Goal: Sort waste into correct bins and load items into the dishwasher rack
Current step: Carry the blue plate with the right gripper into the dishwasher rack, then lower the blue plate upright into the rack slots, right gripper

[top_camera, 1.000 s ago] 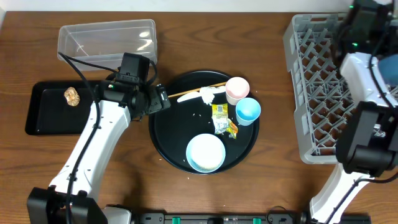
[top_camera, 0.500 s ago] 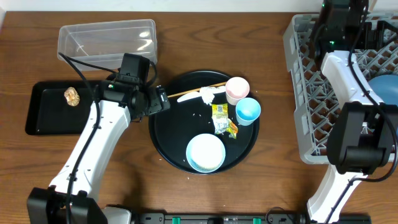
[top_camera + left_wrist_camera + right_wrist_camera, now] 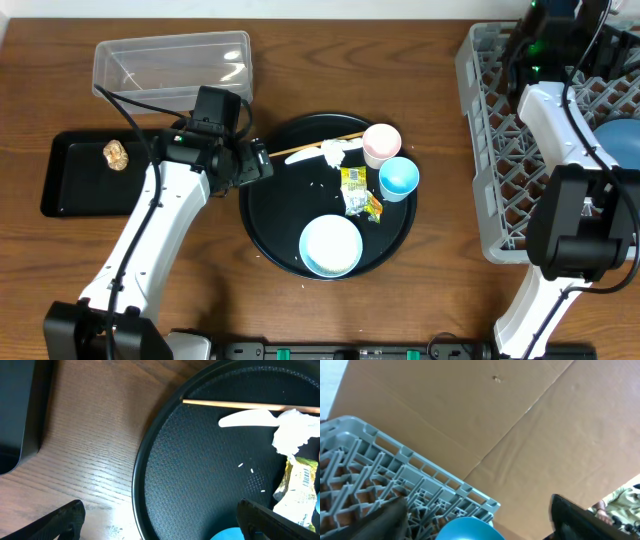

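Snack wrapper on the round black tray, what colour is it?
The snack wrapper is yellow-green with small print, clearest in the left wrist view.

White arms point(image 3: 150, 230), black joints point(image 3: 215, 120), dark fingers point(image 3: 55, 520)

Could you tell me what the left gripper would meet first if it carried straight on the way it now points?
Probably the bare floor of the round black tray, just inside its near rim; the left gripper aims there, short of the rice grains. Depth is uncertain.
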